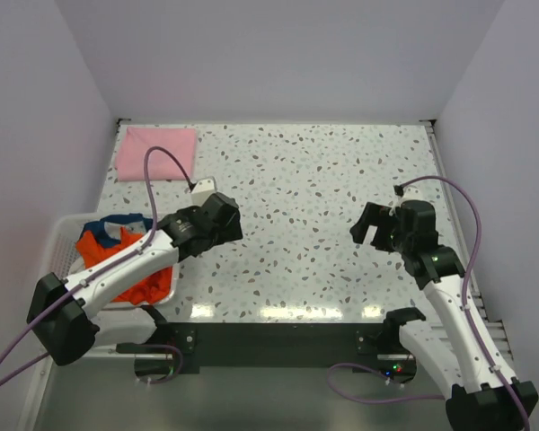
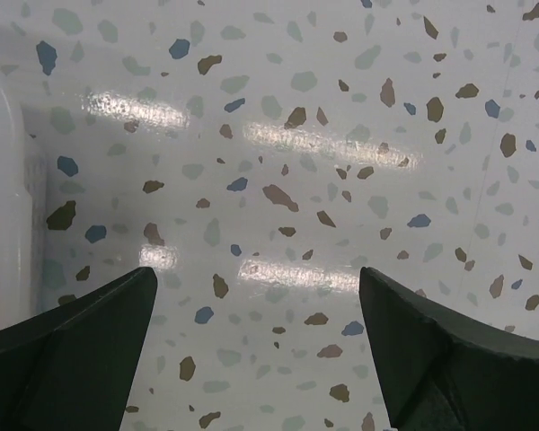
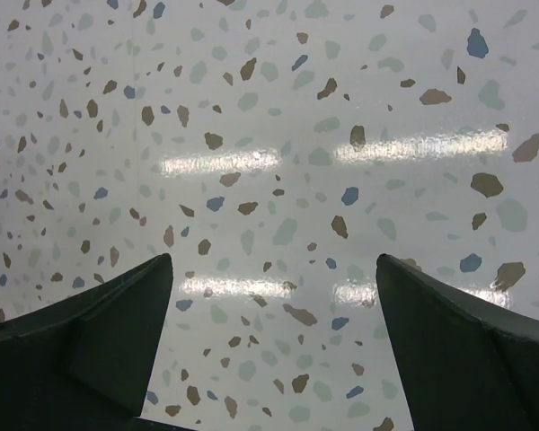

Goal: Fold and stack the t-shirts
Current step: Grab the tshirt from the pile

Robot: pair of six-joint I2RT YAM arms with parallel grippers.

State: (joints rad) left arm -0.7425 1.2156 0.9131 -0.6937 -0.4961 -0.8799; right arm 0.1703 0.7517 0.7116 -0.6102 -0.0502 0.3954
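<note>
My left jaws and right jaws stand spread over the surface (image 1: 314, 193), gripping nothing. Pink t-shirt (image 1: 156, 153) lies beyond left jaws; orange-red t-shirt (image 1: 136, 285), in basket (image 1: 61, 235), behind them.

Table (image 1: 323, 197) – glossy, speckled terrazzo look; pink t-shirt (image 1: 155, 153) – matt soft cloth; basket (image 1: 61, 235) smooth white plastic.
</note>
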